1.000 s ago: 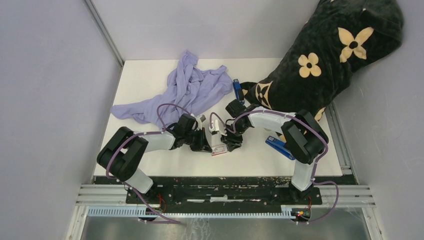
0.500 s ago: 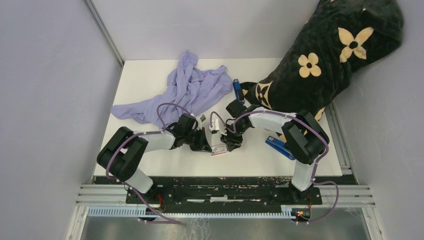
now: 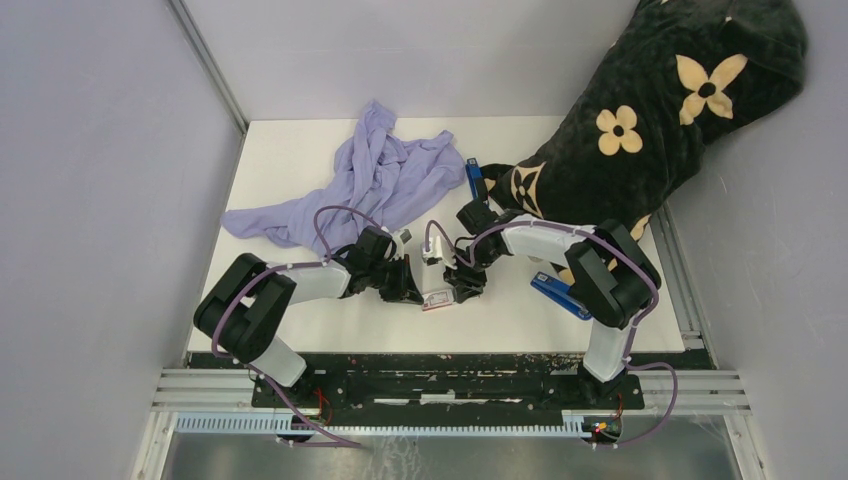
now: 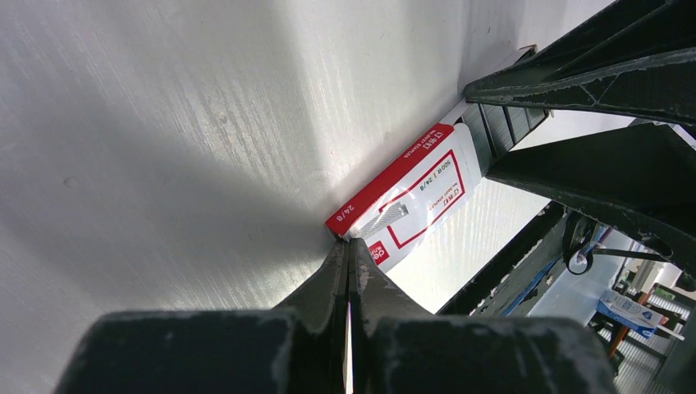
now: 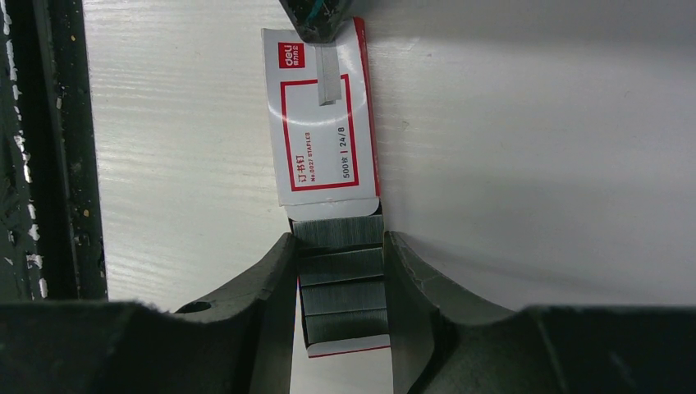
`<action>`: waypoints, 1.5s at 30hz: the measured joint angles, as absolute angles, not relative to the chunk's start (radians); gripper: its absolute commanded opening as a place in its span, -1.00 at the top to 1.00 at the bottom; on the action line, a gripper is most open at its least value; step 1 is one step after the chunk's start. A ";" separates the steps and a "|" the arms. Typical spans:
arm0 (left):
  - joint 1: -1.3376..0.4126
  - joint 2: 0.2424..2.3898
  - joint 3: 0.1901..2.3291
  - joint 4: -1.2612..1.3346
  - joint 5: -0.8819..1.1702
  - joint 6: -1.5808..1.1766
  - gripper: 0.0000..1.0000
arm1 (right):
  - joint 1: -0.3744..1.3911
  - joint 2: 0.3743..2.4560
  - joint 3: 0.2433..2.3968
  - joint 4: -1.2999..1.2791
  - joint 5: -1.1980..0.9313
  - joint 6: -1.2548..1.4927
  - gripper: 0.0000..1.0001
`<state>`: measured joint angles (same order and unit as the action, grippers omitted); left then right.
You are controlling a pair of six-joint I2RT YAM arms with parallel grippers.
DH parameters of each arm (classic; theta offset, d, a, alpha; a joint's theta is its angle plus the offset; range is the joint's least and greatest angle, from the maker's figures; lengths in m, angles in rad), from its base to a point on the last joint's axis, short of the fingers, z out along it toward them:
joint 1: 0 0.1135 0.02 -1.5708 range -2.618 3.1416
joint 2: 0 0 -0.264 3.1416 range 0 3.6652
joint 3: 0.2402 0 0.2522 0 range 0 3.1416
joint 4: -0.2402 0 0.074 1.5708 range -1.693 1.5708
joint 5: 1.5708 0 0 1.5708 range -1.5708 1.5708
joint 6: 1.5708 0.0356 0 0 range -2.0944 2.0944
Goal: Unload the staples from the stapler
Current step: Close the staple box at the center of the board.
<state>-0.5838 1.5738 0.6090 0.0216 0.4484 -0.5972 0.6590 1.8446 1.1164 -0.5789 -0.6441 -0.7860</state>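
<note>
A small red-and-white staple box [image 5: 324,115] lies on the white table [image 3: 300,160] between my two grippers. Its inner tray is slid partly out and shows several rows of silver-grey staples [image 5: 341,283]. My right gripper [image 5: 338,246] is shut on the sides of that tray. My left gripper [image 4: 349,246] is shut on nothing, its tips pressed against the box's [image 4: 410,193] far end. From above, the left gripper [image 3: 412,290] and right gripper [image 3: 457,288] flank the box [image 3: 437,298]. One blue stapler [image 3: 556,293] lies right of the right gripper; another blue stapler [image 3: 476,180] lies farther back.
A crumpled lilac cloth [image 3: 370,185] lies at the back left of the table. A black plush blanket with yellow flowers [image 3: 640,120] covers the back right corner and hangs over the table's edge. Grey walls close in the left and back sides.
The right wrist has shifted slightly to the right. Both grippers keep their places at the box.
</note>
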 measured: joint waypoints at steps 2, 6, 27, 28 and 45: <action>-0.584 1.574 0.609 0.022 0.449 -0.597 0.92 | 0.659 1.839 1.107 -0.568 -0.644 -0.784 0.75; -0.583 1.572 0.609 0.020 0.449 -0.597 0.93 | 0.663 1.826 1.086 -0.538 -0.641 -0.779 0.75; -0.578 1.422 0.479 0.057 0.456 -0.600 0.94 | 0.707 1.814 1.071 -0.471 -0.588 -0.828 0.74; -0.577 1.411 0.473 0.060 0.456 -0.601 0.94 | 0.707 1.814 1.071 -0.469 -0.587 -0.832 0.73; -0.571 1.188 0.396 0.050 0.433 -0.628 0.94 | 0.707 1.814 1.069 -0.463 -0.584 -0.861 0.72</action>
<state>-0.5713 1.1881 0.3958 0.0502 0.4332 -0.6281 0.7074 1.8137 1.0691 -0.4633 -0.5842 -0.8608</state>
